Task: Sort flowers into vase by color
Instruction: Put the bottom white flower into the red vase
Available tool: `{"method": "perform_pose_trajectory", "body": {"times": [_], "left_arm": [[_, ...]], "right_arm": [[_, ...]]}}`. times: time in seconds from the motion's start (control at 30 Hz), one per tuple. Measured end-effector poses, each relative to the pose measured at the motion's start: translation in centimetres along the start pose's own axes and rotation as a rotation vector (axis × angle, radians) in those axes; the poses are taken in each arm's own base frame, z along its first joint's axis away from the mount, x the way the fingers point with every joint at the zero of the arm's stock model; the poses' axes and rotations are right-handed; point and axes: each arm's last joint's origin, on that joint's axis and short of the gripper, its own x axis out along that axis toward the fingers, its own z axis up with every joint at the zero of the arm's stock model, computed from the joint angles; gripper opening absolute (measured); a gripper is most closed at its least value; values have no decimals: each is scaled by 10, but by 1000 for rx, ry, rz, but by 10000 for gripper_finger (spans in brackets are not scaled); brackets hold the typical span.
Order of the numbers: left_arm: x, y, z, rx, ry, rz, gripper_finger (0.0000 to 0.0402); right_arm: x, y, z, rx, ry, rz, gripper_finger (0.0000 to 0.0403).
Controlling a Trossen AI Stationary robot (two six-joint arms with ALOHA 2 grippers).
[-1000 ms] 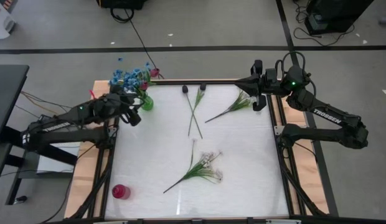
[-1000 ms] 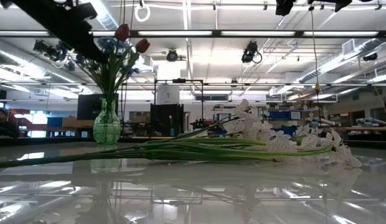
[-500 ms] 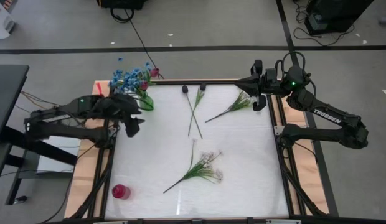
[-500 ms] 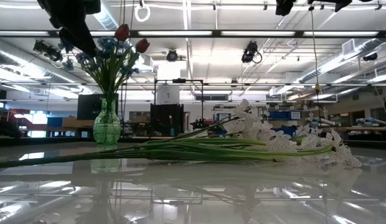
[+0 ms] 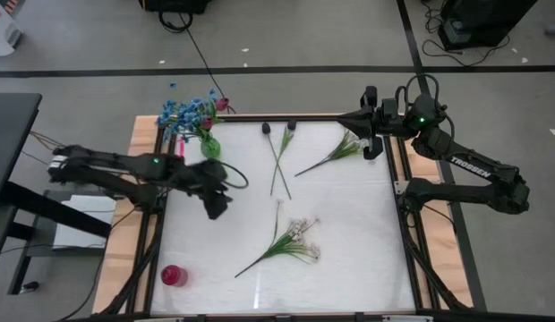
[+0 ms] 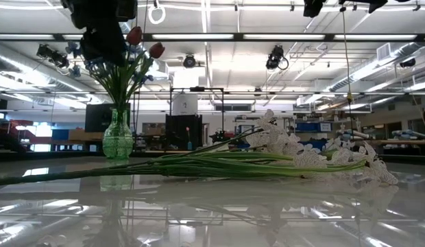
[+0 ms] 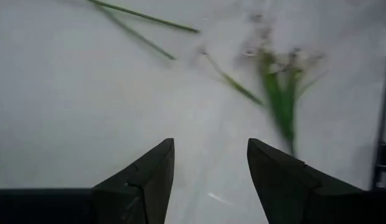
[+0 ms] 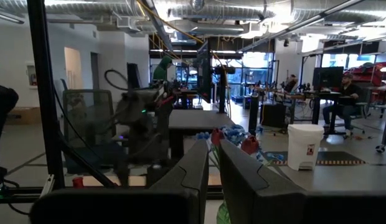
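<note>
blue blossoms (image 5: pixel 181 112) and two pink-red tulip buds (image 5: pixel 215 107) stand together in the green vase (image 5: pixel 210 147) at the far left corner of the white surface (image 5: pixel 349 233), the vase upright in the low view. out on the surface lie the rest: two dark-bud stems (image 5: pixel 279 159) crossing near the far edge, a leafy white-tipped stem (image 5: pixel 334 153) just beside the right arm, and a spray of small white blossoms (image 5: pixel 291 238) near the middle (it fills the low view, lying flat). a small red vase (image 5: pixel 173 275) sits at the near left corner, well apart from everything.

the left end effector (image 5: pixel 218 202) hovers over the surface, between the green vase and the white spray; its wrist view shows the two dark fingers (image 7: pixel 143 180) spread with bare surface in the gap, holding nothing, touching nothing.

the right end effector (image 5: pixel 360 119) waits at the far right edge, its fingers (image 8: pixel 193 174) drawn nearly together with only a slim gap, empty, the wrist view looking across at the bouquet and the room beyond.
</note>
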Motion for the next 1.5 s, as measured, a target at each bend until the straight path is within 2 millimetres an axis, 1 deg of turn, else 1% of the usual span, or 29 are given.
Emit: {"method": "perform_pose_trajectory", "body": {"times": [0.23,0.43,0.57,0.8,0.9,1.03,1.17,1.23,1.37,1.5], "left_arm": [[43,-28,1,-93,42,-65,208],[78,-49,-7,-215,104,-105,208],[93,-68,-17,-315,120,-147,202],[110,-100,-42,-403,171,-215,158],[116,-110,-41,-377,179,-220,144],[128,-123,-27,-260,168,-209,139],[147,-124,-19,-146,215,-117,139],[156,-123,-16,-134,247,-94,141],[174,-129,-10,-113,247,-91,158],[189,-131,-14,-125,271,-62,166]], "right_arm": [[0,0,0,0,0,0,50],[0,0,0,0,0,0,50],[0,0,0,0,0,0,50],[0,0,0,0,0,0,50],[0,0,0,0,0,0,50],[0,0,0,0,1,0,50],[0,0,0,0,0,0,50],[0,0,0,0,0,0,50],[0,0,0,0,0,0,50],[0,0,0,0,0,0,50]]}}
